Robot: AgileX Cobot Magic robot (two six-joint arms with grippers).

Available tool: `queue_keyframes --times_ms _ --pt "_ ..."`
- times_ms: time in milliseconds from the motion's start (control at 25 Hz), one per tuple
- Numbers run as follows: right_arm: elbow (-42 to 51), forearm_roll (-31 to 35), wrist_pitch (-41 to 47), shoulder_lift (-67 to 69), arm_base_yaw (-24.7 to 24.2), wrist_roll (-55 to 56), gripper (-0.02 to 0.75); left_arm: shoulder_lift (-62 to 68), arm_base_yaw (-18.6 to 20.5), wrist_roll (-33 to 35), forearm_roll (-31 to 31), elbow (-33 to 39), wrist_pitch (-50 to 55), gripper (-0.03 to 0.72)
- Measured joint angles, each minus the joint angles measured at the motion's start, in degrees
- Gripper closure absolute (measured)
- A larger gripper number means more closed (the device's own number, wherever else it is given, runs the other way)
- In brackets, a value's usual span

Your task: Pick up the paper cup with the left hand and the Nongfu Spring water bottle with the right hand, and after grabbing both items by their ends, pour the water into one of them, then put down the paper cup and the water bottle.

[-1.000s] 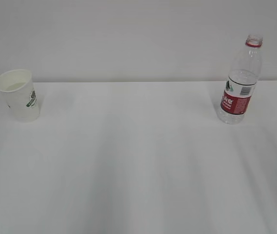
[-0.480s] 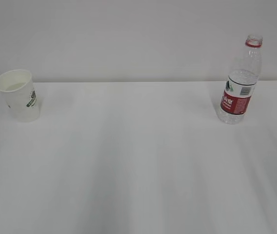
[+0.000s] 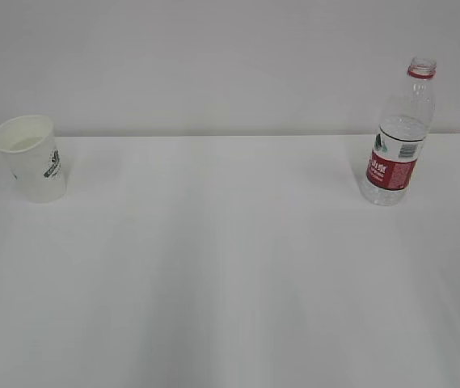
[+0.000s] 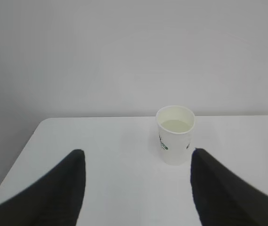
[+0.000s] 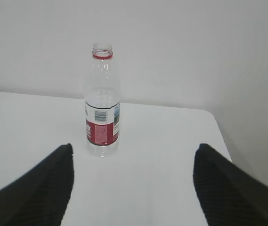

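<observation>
Paper cup (image 3: 32, 158), small, white and tapered with a green logo, is seen upright near the white table's (image 3: 230, 267) far left edge; the tall clear red-labelled uncapped plastic bottle (image 3: 397, 136) is stood far right, wide bare tabletop between. The left hand (image 4: 136, 165) and right hand (image 5: 133, 162) are held wide open, short of each, gripping nothing. Nothing is seen moved since the earlier frame
</observation>
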Motion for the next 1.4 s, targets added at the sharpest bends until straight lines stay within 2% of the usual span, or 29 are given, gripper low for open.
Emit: queue_keyframes --times_ms 280,640,1400 --pt "-1.96 0.00 5.73 -0.62 0.00 0.00 0.144 -3.07 0.00 0.64 -0.21 -0.12 4.65 0.188" --pt "-5.27 0.60 12.46 -0.62 0.00 -0.68 0.144 -3.35 0.00 6.75 -7.05 -0.12 10.84 0.202" --pt "-5.27 10.67 23.84 -0.62 0.00 -7.00 0.148 -3.44 0.00 6.75 -8.65 -1.29 25.55 0.223"
